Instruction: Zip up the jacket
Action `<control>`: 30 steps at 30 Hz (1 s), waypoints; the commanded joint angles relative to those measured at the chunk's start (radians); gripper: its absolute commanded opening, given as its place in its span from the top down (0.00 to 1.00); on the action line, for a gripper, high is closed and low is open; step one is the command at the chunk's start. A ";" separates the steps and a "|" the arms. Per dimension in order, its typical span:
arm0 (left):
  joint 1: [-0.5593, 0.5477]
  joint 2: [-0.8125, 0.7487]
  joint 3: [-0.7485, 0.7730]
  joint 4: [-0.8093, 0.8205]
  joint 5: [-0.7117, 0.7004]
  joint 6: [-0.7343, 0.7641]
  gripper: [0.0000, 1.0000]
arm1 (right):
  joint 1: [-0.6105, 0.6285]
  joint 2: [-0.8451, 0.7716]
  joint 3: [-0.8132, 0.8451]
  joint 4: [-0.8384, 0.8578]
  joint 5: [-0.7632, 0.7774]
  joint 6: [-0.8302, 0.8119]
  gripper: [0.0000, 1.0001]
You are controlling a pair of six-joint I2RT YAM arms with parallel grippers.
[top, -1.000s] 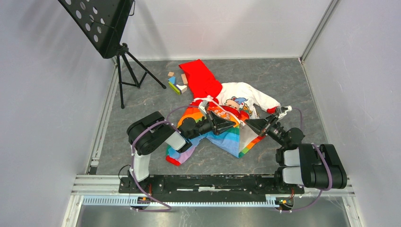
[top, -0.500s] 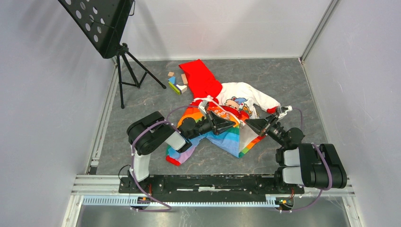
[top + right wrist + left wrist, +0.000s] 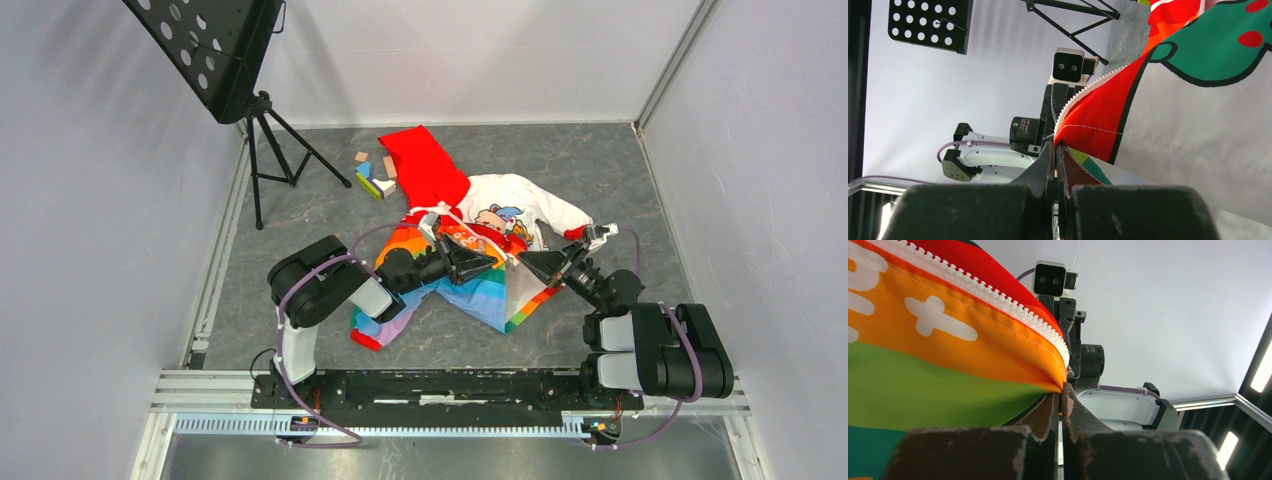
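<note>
The jacket (image 3: 470, 215) lies open in the middle of the floor, red hood toward the back, rainbow front toward the arms, white bear panel on the right. My left gripper (image 3: 493, 262) is shut on the jacket's orange rainbow front edge (image 3: 998, 355), beside the white zipper teeth (image 3: 1013, 305). My right gripper (image 3: 522, 259) is shut on the other front edge, a red and white panel (image 3: 1098, 120) with zipper teeth (image 3: 1083, 92). The two grippers face each other, tips close together, holding the edges lifted.
Several small coloured blocks (image 3: 373, 176) lie to the left of the hood. A black music stand (image 3: 262, 110) on a tripod stands at the back left. Grey walls close in the floor on three sides.
</note>
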 commanded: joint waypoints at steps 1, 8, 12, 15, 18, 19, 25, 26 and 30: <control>-0.013 -0.022 0.022 0.058 0.008 -0.016 0.98 | 0.008 0.003 -0.135 0.347 0.006 -0.015 1.00; -0.014 -0.019 0.023 0.058 0.006 -0.017 0.98 | 0.007 0.004 -0.136 0.359 0.006 -0.008 1.00; -0.016 -0.015 0.025 0.058 0.006 -0.019 0.98 | 0.009 0.002 -0.139 0.356 0.009 -0.007 1.00; -0.021 -0.016 0.025 0.058 0.007 -0.018 0.98 | 0.011 0.003 -0.139 0.354 0.015 -0.007 0.99; -0.025 -0.014 0.025 0.058 0.008 -0.019 0.98 | 0.017 0.006 -0.136 0.354 0.022 -0.006 1.00; -0.028 -0.012 0.024 0.058 0.008 -0.019 0.98 | 0.018 0.008 -0.136 0.357 0.024 -0.003 1.00; -0.034 -0.004 0.030 0.059 0.007 -0.022 0.98 | 0.025 0.000 -0.130 0.353 0.029 0.000 1.00; -0.035 -0.003 0.033 0.058 0.008 -0.022 0.98 | 0.026 -0.001 -0.130 0.352 0.029 -0.001 1.00; -0.041 0.007 0.039 0.059 0.011 -0.029 0.98 | 0.028 -0.009 -0.134 0.348 0.032 -0.006 1.00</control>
